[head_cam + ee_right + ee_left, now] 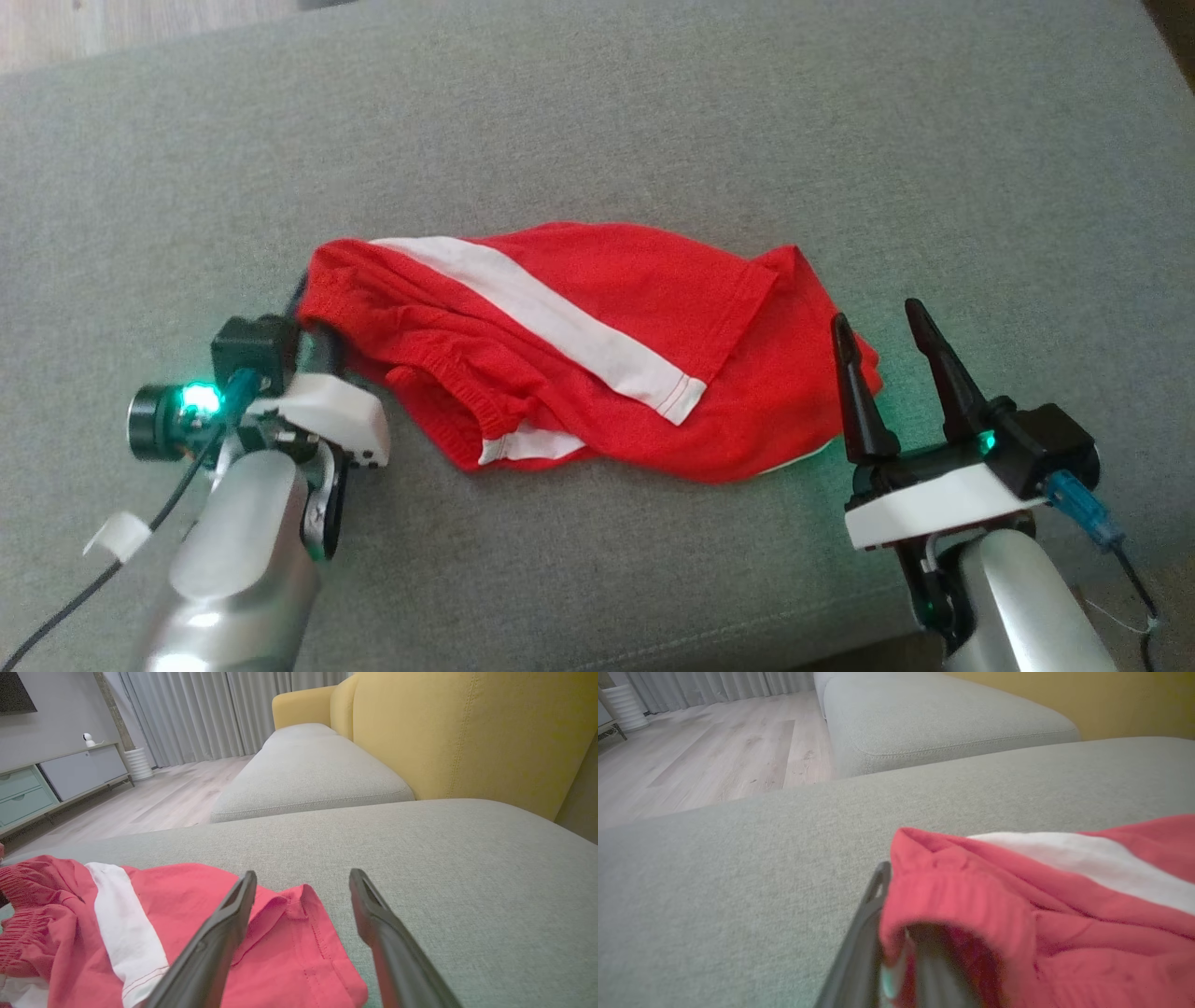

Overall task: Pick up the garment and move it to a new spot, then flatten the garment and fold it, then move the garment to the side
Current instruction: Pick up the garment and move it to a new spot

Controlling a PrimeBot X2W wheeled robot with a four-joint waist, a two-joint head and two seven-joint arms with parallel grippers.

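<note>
Lying crumpled across the grey sofa cushion (597,112), the garment (560,411) is a red piece with a broad white band running slantwise over its top and a second bit of white showing at its near edge. Its left end, with a gathered elastic hem, is bunched at the left gripper (313,331), whose fingers are mostly buried under the cloth. In the left wrist view one dark finger (864,933) runs along the outside of the hem while red fabric folds over the space beside it, and the pincer is slightly open and opening at that edge of the garment. The right gripper (878,315) is at the garment's right end with its two fingers spread wide and nothing between them. In the right wrist view one finger (219,933) lies over the red fabric and the other over bare cushion; whether either touches, I cannot tell. Farther off are a second grey seat, a yellow backrest (467,732), a pale wood floor (714,756) and grey curtains (201,714).
</note>
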